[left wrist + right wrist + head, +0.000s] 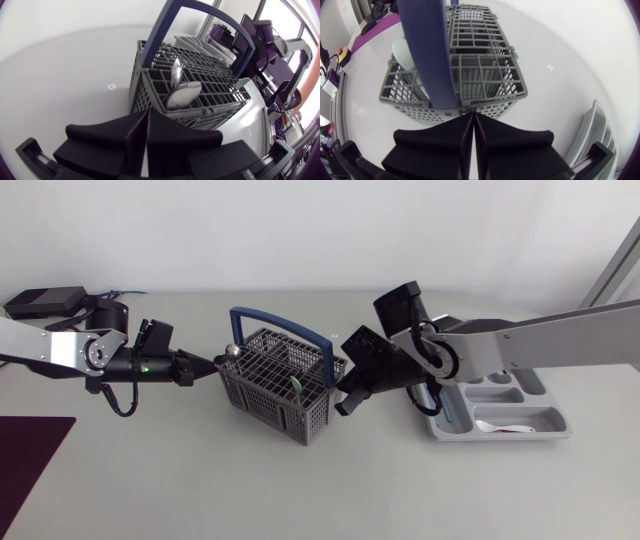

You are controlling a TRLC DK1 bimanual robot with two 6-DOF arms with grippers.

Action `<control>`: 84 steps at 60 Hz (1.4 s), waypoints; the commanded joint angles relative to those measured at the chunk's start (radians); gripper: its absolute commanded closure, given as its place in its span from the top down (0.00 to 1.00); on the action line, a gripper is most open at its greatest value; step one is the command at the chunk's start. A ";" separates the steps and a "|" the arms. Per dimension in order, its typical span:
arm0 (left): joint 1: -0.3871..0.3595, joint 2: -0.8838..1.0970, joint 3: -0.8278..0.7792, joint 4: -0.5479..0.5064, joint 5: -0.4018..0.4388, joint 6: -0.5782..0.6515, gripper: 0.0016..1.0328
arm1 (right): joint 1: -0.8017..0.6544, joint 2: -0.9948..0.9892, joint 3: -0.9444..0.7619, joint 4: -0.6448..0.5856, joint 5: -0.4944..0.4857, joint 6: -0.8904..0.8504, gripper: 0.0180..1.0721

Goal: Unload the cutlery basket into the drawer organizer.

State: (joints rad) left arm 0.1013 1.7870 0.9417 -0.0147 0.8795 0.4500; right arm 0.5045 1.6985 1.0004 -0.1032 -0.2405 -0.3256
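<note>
The grey cutlery basket [283,385] with a blue handle [285,322] stands mid-table. A silver spoon [231,352] sticks up at its left end and a green-tipped piece [296,385] near its middle. My left gripper [210,366] is shut and empty, tips just short of the basket's left end. In the left wrist view the gripper [147,125] faces the basket [210,85] and two spoon bowls [182,94]. My right gripper [343,404] is shut, empty, at the basket's right end; its wrist view has the gripper [472,125] right before the basket wall [470,102].
The grey drawer organizer [545,435] lies at the right under my right arm, with a white spoon [505,426] in its front compartment. Its edge [592,130] shows beside my right gripper. A black box [40,302] sits back left, a dark mat [30,465] front left.
</note>
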 commanded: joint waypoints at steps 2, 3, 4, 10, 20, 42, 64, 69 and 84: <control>-0.012 -0.054 -0.050 -0.027 0.029 0.042 0.18 | -0.020 0.020 0.060 0.016 -0.019 0.000 0.06; -0.012 -0.063 -0.058 -0.027 0.029 0.044 0.18 | -0.023 0.021 0.064 0.016 -0.022 0.000 0.06; -0.014 -0.069 -0.064 -0.028 0.029 0.047 0.18 | -0.027 0.023 0.070 0.016 -0.022 0.000 0.06; -0.011 -0.106 -0.100 -0.044 0.029 0.069 0.18 | -0.038 0.039 0.103 0.016 -0.033 -0.003 0.06; -0.008 -0.159 -0.159 -0.064 0.030 0.099 0.18 | -0.054 0.092 0.164 0.007 -0.045 -0.003 0.06; -0.034 -0.236 -0.222 -0.085 0.030 0.108 0.18 | -0.073 0.035 0.110 0.003 -0.042 -0.016 0.06; -0.046 -0.248 -0.236 -0.082 0.029 0.115 0.19 | -0.063 -0.054 0.030 -0.012 -0.036 -0.004 0.06; -0.006 -0.253 -0.230 -0.082 0.029 0.119 0.19 | -0.064 -0.088 0.007 -0.009 -0.022 -0.010 0.06; 0.077 -0.394 -0.273 -0.093 0.030 0.121 0.45 | -0.021 -0.290 -0.100 -0.003 0.073 -0.041 0.33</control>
State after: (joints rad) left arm 0.1719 1.4506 0.7101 -0.0998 0.8932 0.5514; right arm 0.4530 1.4555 0.9390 -0.1051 -0.1856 -0.3450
